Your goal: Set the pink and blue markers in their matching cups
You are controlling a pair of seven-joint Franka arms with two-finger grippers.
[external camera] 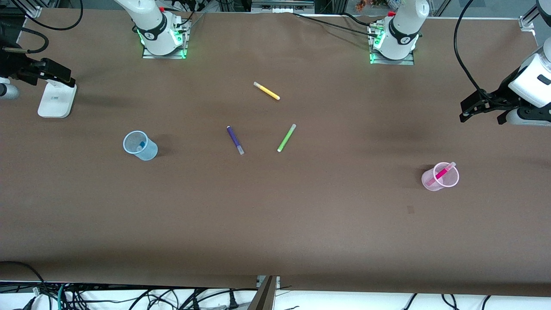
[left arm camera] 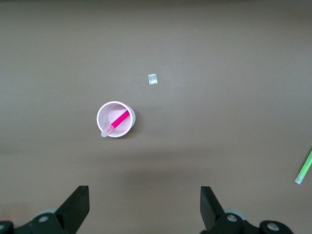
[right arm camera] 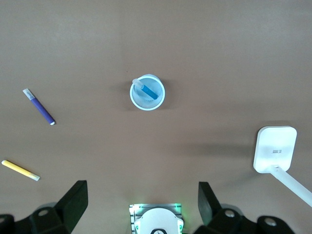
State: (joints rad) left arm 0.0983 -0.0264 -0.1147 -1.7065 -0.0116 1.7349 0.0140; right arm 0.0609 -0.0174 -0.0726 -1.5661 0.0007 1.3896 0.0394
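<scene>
At the frame's left edge the right gripper hangs wide open and empty, up high. Below it, the blue cup holds the blue marker. Mid-frame lie three spare pens: one purple pen, one yellow pen, one green pen. Lower right, the pink cup holds the pink marker. At the right edge the left gripper is likewise wide and empty. Both markers look sorted; the arms should simply stay clear of the two cups.

We see the pink marker in the pink cup, blue marker in the blue cup. Yellow, purple, green pens lie mid-counter. Left tool and right tool open, parked above the counter ends.
</scene>
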